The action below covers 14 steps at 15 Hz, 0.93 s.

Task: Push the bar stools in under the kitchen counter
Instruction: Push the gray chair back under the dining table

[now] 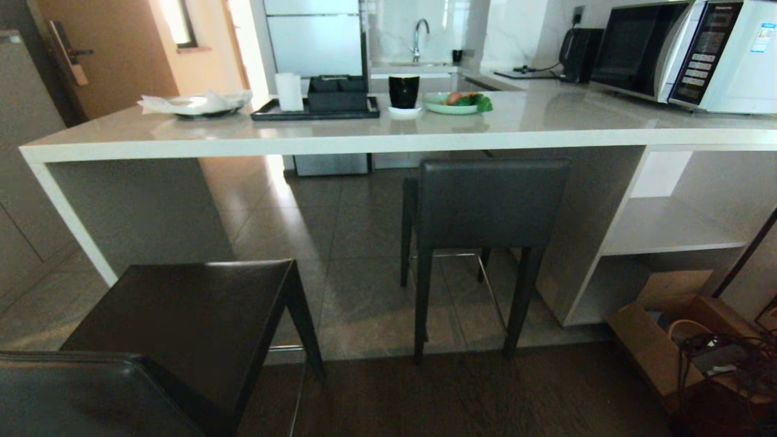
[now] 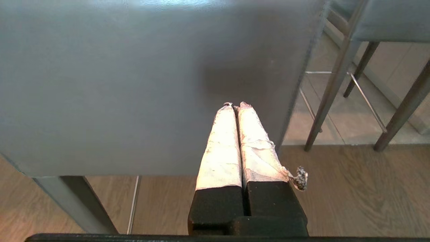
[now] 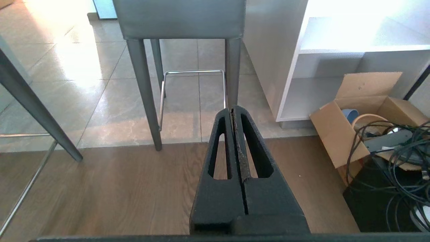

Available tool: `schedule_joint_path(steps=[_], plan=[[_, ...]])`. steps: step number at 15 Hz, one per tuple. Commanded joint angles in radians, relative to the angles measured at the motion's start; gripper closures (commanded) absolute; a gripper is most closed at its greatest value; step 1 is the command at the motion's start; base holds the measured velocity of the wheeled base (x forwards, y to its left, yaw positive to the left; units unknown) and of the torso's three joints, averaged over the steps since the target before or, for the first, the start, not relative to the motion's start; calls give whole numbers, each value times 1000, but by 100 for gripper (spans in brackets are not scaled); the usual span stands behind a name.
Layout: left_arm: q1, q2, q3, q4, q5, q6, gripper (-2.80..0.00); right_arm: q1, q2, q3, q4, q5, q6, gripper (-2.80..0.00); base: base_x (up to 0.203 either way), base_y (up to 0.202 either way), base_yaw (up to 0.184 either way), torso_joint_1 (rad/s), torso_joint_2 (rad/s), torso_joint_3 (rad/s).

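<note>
The kitchen counter (image 1: 546, 130) runs across the head view. One bar stool (image 1: 491, 200) stands at its edge right of centre, backrest toward me, and shows in the right wrist view as the far stool (image 3: 181, 16). The other bar stool (image 1: 182, 321) stands pulled out at lower left, close to me. My left gripper (image 2: 237, 106), its fingers wrapped in pale tape, is shut and points at the near stool's backrest (image 2: 134, 84); I cannot tell if they touch. My right gripper (image 3: 232, 109) is shut, empty, over the wood floor short of the far stool. Neither gripper shows in the head view.
An open cardboard box (image 1: 655, 340) and tangled cables (image 3: 396, 151) lie on the floor at right, beside white shelves (image 1: 668, 230) under the counter's right end. On the counter stand a microwave (image 1: 680, 51), a black tray (image 1: 315, 112), a cup (image 1: 403, 91) and plates.
</note>
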Motion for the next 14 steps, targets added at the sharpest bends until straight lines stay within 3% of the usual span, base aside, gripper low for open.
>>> schedule_joint_path(steps=[1,3,8,14], plan=[[0,1,0,0,1,0,0,0,0,0,0,0,0,0,0,0,0,0,0,0],[0,1,0,0,1,0,0,0,0,0,0,0,0,0,-26,1,0,6,1,1],[0,1,0,0,1,0,0,0,0,0,0,1,0,0,-164,0,-2,-2,1,5],[0,1,0,0,1,0,0,0,0,-1,2,1,0,0,0,0,0,0,0,0]])
